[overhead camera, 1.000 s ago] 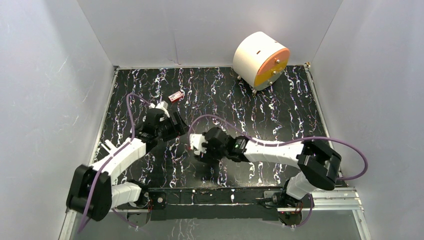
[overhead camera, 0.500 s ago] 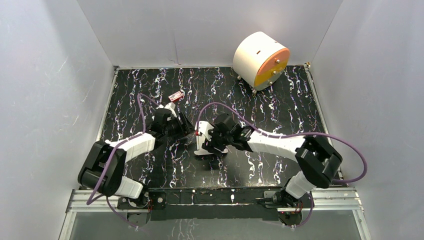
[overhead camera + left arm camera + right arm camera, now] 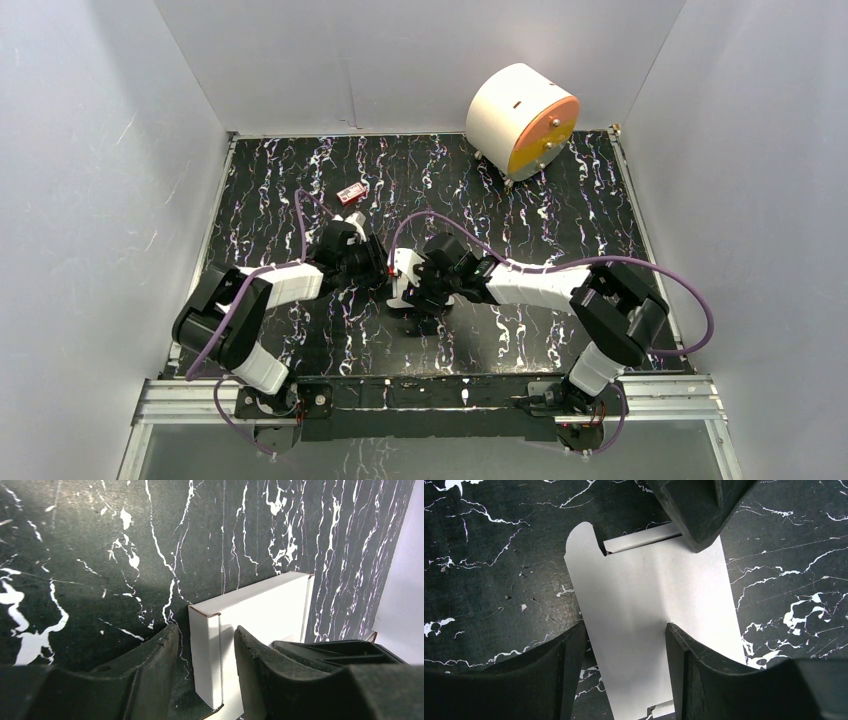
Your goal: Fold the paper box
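Between the 2 grippers, near the middle of the black marbled table [image 3: 560, 220], sits the paper box [image 3: 403, 274], partly formed from white cardboard. One rounded tuck flap [image 3: 580, 542] lies untucked at its near side. The left gripper [image 3: 206, 640] has its jaws about half open astride one corner of the box. The narrow end wall stands between its fingers with a dark gap on the outer side, so nothing is clamped. The right gripper [image 3: 625, 632] comes in from above with its jaws well apart. 1 finger sits at the box's long edge and the other over the middle of the broad panel. It pinches nothing, and I cannot tell whether the pads press down on the card. The main risk, as I judge it, is the thin card. If the left jaws pinch the corner off-square, the end wall could crease or buckle, or the box could skid out from under the right fingers. The 2 grippers also work very close together and could knock each other. The loose flap could fold the wrong way if it is pushed before it is lined up. Whether the box holds anything is hidden. Well apart at the back right stands a white cylinder with an orange face [image 3: 522, 120], closed, its contents unseen. A small red item [image 3: 350, 193] lies loose on the table behind the left gripper.
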